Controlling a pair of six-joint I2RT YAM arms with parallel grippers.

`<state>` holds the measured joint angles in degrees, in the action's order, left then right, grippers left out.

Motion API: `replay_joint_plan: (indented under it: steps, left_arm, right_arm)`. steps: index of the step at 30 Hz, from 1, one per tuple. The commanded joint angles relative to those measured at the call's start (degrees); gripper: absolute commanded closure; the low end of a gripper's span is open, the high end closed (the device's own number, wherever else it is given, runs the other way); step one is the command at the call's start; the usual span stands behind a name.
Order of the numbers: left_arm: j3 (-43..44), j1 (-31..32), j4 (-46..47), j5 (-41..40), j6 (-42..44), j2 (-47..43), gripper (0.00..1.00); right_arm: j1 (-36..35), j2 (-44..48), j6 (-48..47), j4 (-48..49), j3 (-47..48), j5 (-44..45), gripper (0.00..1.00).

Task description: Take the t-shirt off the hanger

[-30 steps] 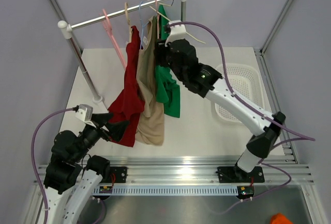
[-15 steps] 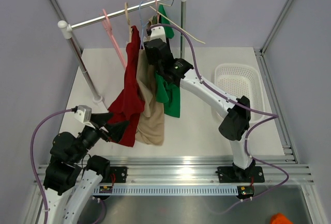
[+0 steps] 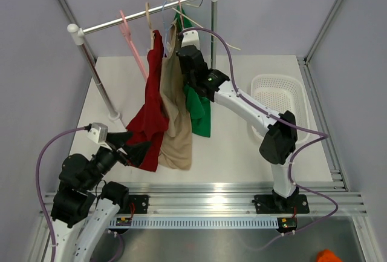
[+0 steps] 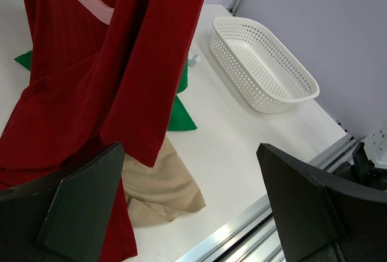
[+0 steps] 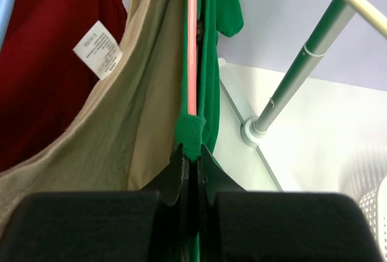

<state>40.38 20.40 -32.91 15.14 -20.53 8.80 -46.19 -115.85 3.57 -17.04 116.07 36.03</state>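
At the near edge of the bench (image 3: 236, 153) the left arm (image 3: 78, 184) hangs back, its jaws spread wide and holding nothing. The hem of the red shirt (image 4: 121, 74) dangles just in front of them, and whether it brushes a finger cannot be told. Little of the job looks done. The green t-shirt (image 3: 199, 115) hangs beside the beige shirt (image 3: 176, 126) and is not yet off its pink hanger (image 5: 192, 44). Farther in, the right arm (image 3: 245, 106) reaches up to the rack, its jaws clenched on a fold of green cloth right below the hanger's arm. What remains, I judge, is drawing the cloth off that arm and clear of the rail (image 3: 145, 19). The white basket (image 3: 302, 114) sits at the right.
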Motion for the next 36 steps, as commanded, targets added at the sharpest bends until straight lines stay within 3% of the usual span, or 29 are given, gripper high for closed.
replay_joint_plan:
  steps: [1,6,13,20,26,36]
  left_arm:
    - [0.84,0.51,3.02,-0.54,0.49,1.13,0.01]
    - [3.90,0.95,3.11,-0.55,1.11,2.54,0.01]
    - [8.74,0.95,3.29,0.33,-1.96,4.73,0.01]
    - [13.84,1.04,7.76,6.91,-7.06,10.53,0.01]
    - [15.69,1.04,9.00,7.10,-10.31,14.05,0.01]
    - [18.85,1.04,13.83,11.05,-17.59,20.54,0.01]
  right_arm:
    - [0.14,7.73,-4.00,10.95,-4.70,-2.36,1.00]
    - [0.32,16.25,-7.00,22.56,-14.37,-7.20,1.00]
    - [0.40,20.84,-5.42,26.61,-22.46,-8.52,1.00]
    - [1.72,21.81,-1.29,26.00,-25.88,-10.01,1.00]
    - [1.81,21.81,2.84,23.72,-30.45,-13.35,1.00]
    - [-0.73,31.20,3.81,24.51,-43.46,-10.46,1.00]
